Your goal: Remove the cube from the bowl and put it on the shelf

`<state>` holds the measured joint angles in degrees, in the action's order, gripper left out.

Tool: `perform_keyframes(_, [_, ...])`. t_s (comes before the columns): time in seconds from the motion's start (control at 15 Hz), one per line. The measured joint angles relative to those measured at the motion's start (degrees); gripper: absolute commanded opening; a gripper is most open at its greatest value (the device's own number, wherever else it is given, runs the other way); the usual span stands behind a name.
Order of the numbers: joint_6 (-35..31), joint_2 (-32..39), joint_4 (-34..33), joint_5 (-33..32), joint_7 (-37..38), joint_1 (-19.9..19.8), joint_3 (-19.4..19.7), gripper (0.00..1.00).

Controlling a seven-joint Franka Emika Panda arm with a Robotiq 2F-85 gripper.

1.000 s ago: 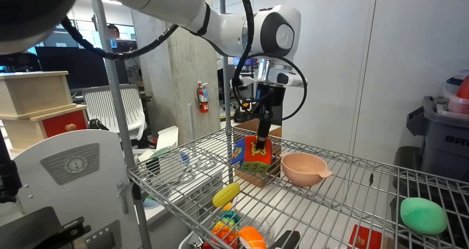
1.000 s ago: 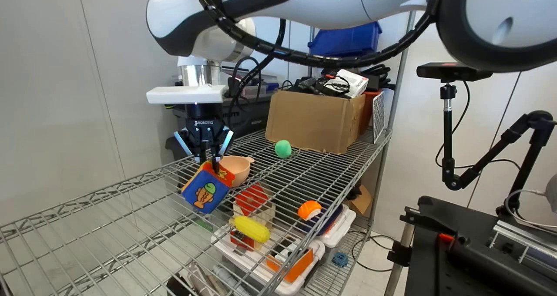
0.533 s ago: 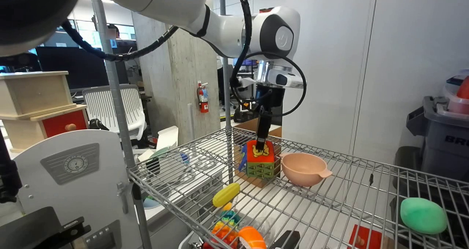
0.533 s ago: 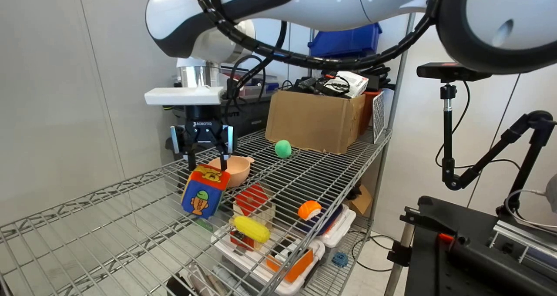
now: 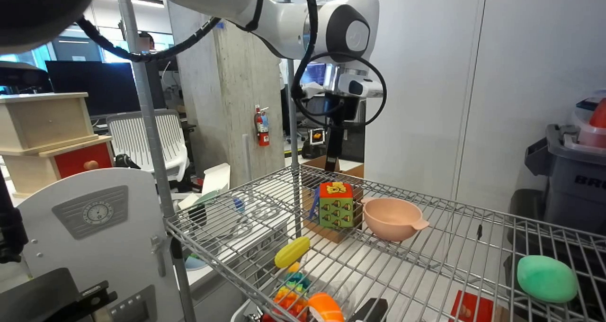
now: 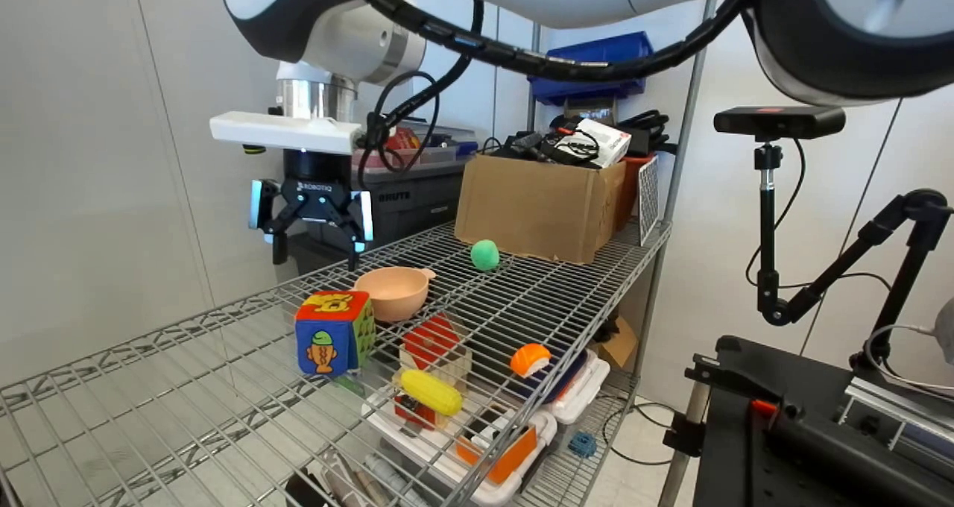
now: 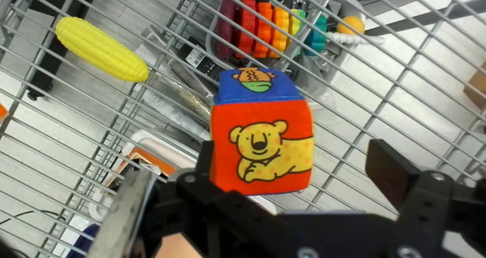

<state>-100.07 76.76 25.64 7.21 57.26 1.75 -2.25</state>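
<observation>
Resting level on the wire shelf [image 5: 461, 207], your cube [image 6: 322, 339] is out of the bowl [image 5: 392, 223], red bear side up, blue fish side and green patterned side facing outward. Bowl stands upright just beside it; a narrow gap shows between them in an exterior view. Your gripper [image 6: 316, 257] hangs higher than the cube and apart from it, fingers [image 7: 391, 174] spread wide, nothing in your grasp. From the wrist you see the cube lower down, through the gap between them.

Farther out: toy corn [image 7: 101, 49] lying on the same wires, apart from cube and bowl. Green blob [image 5: 547, 278] well along the shelf past the bowl, seen in both exterior views. Orange piece [image 6: 530, 359] near the shelf's edge in an exterior view. Cardboard box [image 6: 522, 209] at the far end there, a white carton [image 6: 600, 145] showing over its rim. Below the wires, in the wrist view, you get a row of coloured pieces [image 7: 262, 32].
</observation>
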Motion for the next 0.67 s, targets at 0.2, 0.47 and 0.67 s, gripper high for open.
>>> perform_keyframes(0.2, [-0.8,-1.4,-0.2,0.4,-1.2,0.3,-1.0,1.00])
perform_keyframes(0.47, [-0.6,-4.5,-0.5,2.8,-4.9,0.1,-2.8,1.00])
perform_keyframes(0.67, [2.2,-8.5,-0.6,5.1,-9.6,-0.2,-4.7,1.00])
